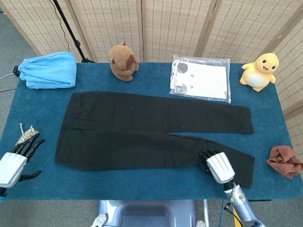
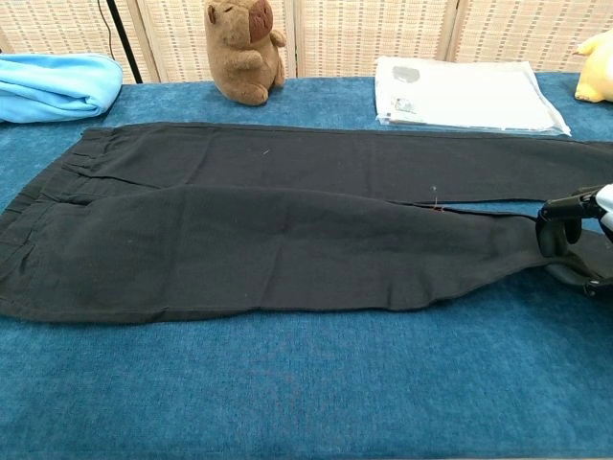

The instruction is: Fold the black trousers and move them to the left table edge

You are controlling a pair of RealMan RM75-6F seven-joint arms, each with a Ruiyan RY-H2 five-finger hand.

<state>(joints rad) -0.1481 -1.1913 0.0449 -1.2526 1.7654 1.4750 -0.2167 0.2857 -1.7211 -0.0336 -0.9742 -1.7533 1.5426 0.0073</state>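
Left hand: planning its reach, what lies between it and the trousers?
Head view: only bare blue table separates the left hand from the black trousers.

Count, placed relative to black trousers: one pair, spread flat. Plush toys, two: brown beyond waist end, yellow beyond cuff end. One blue cloth bundle, one bagged packet, one rope coil, one brown rag. Hands, two: left hand, right hand.

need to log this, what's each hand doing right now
Left hand: open, holding nothing, beside the rope bundle.
Right hand: fingers curled onto the black trousers, gripping the near leg.
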